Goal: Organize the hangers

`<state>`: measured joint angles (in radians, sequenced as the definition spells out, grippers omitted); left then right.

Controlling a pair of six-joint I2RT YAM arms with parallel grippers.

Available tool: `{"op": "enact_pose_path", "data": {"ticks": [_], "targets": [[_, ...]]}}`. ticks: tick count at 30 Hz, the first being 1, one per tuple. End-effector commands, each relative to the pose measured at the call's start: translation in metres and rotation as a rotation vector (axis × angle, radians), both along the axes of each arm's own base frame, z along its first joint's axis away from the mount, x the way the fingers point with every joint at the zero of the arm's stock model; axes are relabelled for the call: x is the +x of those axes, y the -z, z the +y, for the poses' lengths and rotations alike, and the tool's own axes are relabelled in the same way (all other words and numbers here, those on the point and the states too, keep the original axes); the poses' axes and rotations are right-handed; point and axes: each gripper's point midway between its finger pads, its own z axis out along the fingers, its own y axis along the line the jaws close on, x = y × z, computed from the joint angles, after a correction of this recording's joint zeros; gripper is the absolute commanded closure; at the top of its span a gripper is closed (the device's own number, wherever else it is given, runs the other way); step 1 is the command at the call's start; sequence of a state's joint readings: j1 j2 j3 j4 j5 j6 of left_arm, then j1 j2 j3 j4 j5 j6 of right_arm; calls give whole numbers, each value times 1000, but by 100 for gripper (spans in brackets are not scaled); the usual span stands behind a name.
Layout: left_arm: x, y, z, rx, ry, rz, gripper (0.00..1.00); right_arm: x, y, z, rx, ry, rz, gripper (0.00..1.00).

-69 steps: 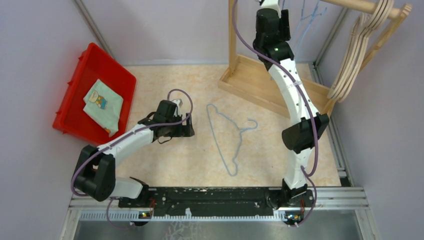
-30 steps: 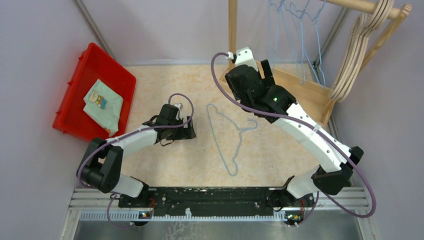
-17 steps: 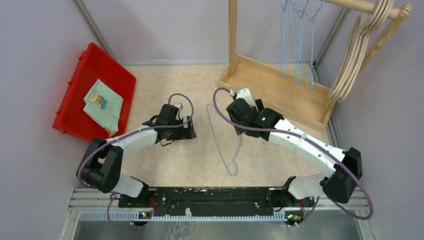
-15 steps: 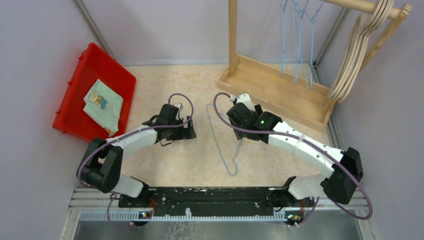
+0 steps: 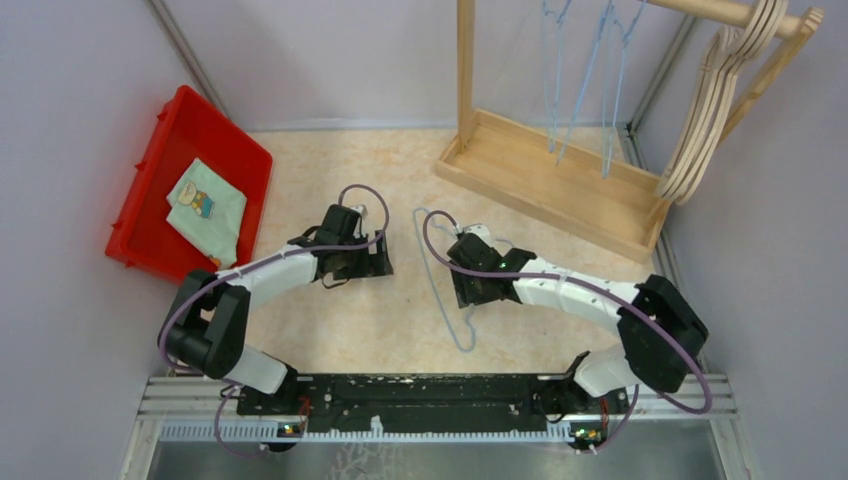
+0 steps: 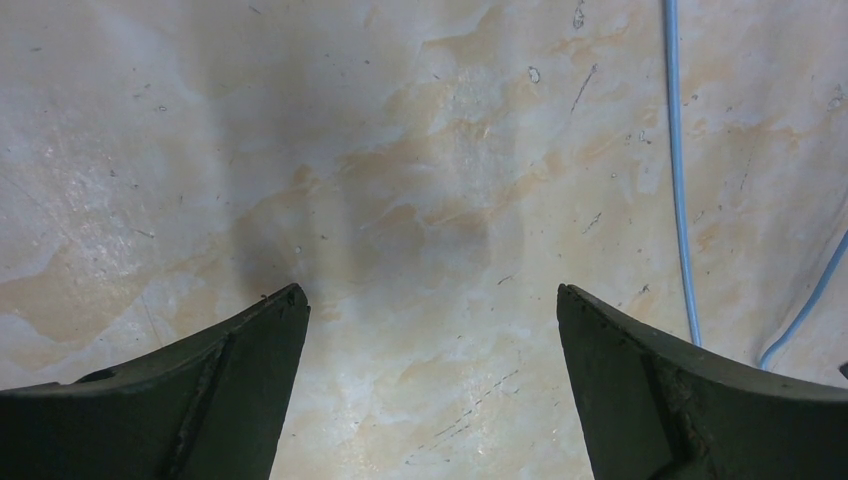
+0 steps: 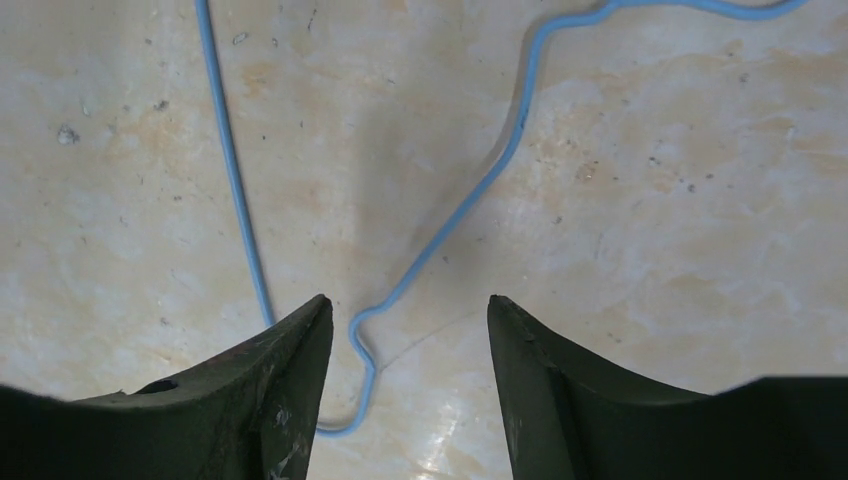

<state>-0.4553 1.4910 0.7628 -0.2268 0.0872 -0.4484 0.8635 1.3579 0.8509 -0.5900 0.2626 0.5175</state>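
One light-blue wire hanger (image 5: 452, 325) lies flat on the table between the two arms. My right gripper (image 5: 468, 292) is low over its middle. In the right wrist view the notched shoulder end of the wire hanger (image 7: 500, 165) runs between the jaws of my right gripper (image 7: 408, 305), close to the left finger (image 7: 285, 385); the jaws stand apart and I see no pinch. My left gripper (image 5: 378, 262) rests open near the table to the hanger's left, with only bare table between its jaws in the wrist view (image 6: 430, 290). A stretch of wire (image 6: 680, 200) shows at that view's right. More blue hangers (image 5: 580, 80) and wooden hangers (image 5: 715, 100) hang on the rack.
The wooden rack's base (image 5: 540, 180) and upright post (image 5: 465, 70) stand at the back right. A red bin (image 5: 150, 215) holding a folded cloth (image 5: 207, 212) sits at the left. Grey walls close in on both sides.
My right arm came down from the rack to the hanger on the table. The hung blue hangers sway. The left arm barely moved.
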Motion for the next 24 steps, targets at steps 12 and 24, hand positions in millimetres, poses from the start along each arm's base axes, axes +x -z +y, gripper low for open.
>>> {"op": "enact_pose_path", "data": {"ticks": [12, 24], "targets": [[-2, -7, 3, 5, 8, -2, 1, 46, 35, 3, 77, 193, 23, 62], [-6, -8, 3, 7, 23, 5, 1, 44, 72, -13, -24, 212, 62, 82]]}}
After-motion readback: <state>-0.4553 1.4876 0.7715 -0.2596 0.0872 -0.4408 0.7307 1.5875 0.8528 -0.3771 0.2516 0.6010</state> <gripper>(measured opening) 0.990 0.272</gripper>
